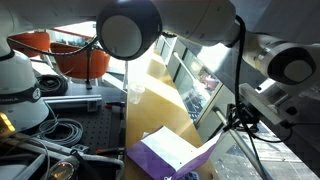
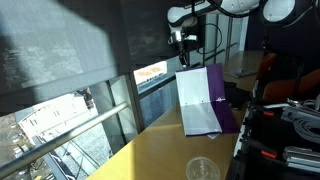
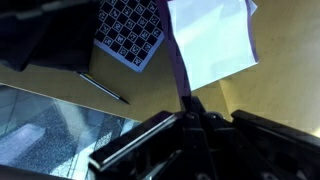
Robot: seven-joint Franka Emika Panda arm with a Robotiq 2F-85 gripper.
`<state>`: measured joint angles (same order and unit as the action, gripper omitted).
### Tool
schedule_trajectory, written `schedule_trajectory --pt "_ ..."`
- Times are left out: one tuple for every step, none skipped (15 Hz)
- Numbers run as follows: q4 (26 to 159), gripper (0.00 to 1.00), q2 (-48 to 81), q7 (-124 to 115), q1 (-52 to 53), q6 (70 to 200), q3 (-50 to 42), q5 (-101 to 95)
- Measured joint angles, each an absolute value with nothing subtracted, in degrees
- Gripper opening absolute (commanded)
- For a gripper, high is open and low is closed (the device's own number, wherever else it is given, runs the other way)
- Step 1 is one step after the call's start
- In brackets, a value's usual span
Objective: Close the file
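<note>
Jaws: in the wrist view the two fingers of the gripper (image 3: 190, 108) are pressed together on the thin purple edge of one cover of the file (image 3: 180, 70).
Held cover: it runs edge-on from the fingers toward the top of the wrist view; in an exterior view it stands up from the table under the gripper (image 2: 184, 48).
The file: it is open on the yellow table (image 2: 150, 150), near the window edge, and the white sheets (image 3: 212, 40) show inside; it also appears in an exterior view (image 1: 165, 152).
Beside the file: a checkered card (image 3: 128, 30) lies just beside the raised cover.
Further out: a thin dark stick (image 3: 103, 88) lies near the card, and a clear cup (image 2: 203, 168) stands apart from the file.
</note>
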<state>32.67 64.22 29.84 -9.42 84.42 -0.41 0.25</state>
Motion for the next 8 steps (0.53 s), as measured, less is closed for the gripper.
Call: schedule_trajectory --pt "32.67 0.0 64.22 29.91 -9.19 84.66 -0.44 0.15" --pt "32.67 0.0 64.22 29.98 -8.82 85.12 -0.49 -0.14" --pt "32.67 0.0 64.23 30.06 -8.28 85.76 -0.58 -0.83" --pt "32.7 0.0 64.24 30.12 -7.61 86.63 -0.75 -1.59" --pt "32.71 0.0 64.29 30.14 -6.91 87.45 -0.95 -2.47" --pt "32.73 0.0 64.38 30.14 -6.15 88.1 -1.11 -3.28" --pt "32.81 0.0 64.52 30.14 -5.4 88.96 -1.28 -3.88" --pt "32.95 0.0 64.71 30.14 -4.7 89.65 -1.34 -4.45"
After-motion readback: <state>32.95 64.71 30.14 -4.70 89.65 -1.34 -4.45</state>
